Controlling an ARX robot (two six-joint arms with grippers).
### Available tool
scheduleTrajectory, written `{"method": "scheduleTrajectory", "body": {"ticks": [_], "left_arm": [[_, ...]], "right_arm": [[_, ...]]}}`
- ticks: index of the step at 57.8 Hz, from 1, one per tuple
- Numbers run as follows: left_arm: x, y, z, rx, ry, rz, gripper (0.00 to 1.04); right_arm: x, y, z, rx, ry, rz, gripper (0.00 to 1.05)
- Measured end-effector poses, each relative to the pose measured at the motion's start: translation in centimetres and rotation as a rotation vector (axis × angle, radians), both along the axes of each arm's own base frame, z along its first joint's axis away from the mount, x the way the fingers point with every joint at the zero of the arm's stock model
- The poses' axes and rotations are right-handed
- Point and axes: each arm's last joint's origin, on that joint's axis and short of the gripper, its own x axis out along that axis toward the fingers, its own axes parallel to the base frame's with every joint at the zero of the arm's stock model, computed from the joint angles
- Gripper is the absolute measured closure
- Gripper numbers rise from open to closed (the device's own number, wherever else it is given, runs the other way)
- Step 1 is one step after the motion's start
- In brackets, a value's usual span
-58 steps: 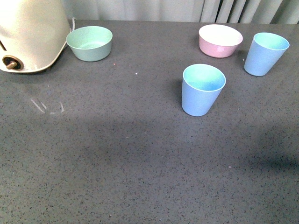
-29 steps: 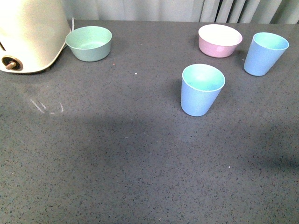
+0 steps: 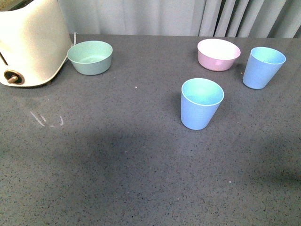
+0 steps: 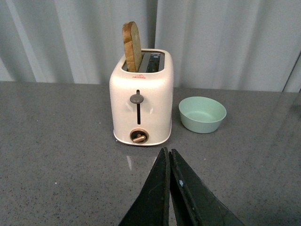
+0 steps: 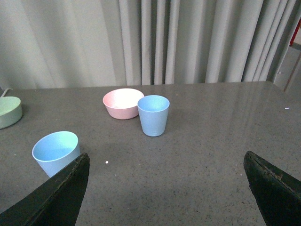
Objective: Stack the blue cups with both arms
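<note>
Part pressed-together left fingers (image 4: pixel 157 197) before reaching. Guide wide-spread right fingers (image 5: pixel 61 197) squarely around upper-right blue cup (image 3: pixel 262 68); avoid clipping rim, toppling it against pink bowl (image 3: pixel 218 54).

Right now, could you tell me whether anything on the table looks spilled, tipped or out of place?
Nothing serious: both blue cups and both bowls stand upright, nothing spilled. A faint whitish smear marks the tabletop near the toaster.
</note>
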Motion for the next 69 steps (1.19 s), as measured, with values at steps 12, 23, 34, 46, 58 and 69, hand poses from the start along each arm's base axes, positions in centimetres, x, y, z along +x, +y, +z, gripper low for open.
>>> {"method": "scheduleTrajectory", "body": {"ticks": [12,23,34,46,58,69], "left_arm": [[-1.1,0.0,0.5,0.0,-0.018,-0.005,1.03],[-1.9,0.0,0.7,0.0,-0.025,-0.005,1.03],[-2.4,0.0,0.8,0.0,-0.028,-0.005,1.03],[-3.0,0.0,0.8,0.0,-0.027,-0.005,1.03],[-3.4,0.0,0.7,0.0,-0.027,-0.005,1.03],[-4.5,0.0,0.4,0.0,-0.01,-0.005,1.03]], "right_arm": [[0.0,0.0,0.0,0.0,0.0,0.0,0.09],[0.0,0.0,0.0,0.0,0.0,0.0,0.09],[0.0,0.0,0.0,0.0,0.0,0.0,0.09],[0.0,0.0,0.0,0.0,0.0,0.0,0.09],[0.0,0.0,0.0,0.0,0.0,0.0,0.09],[0.0,0.0,0.0,0.0,0.0,0.0,0.09]]}}
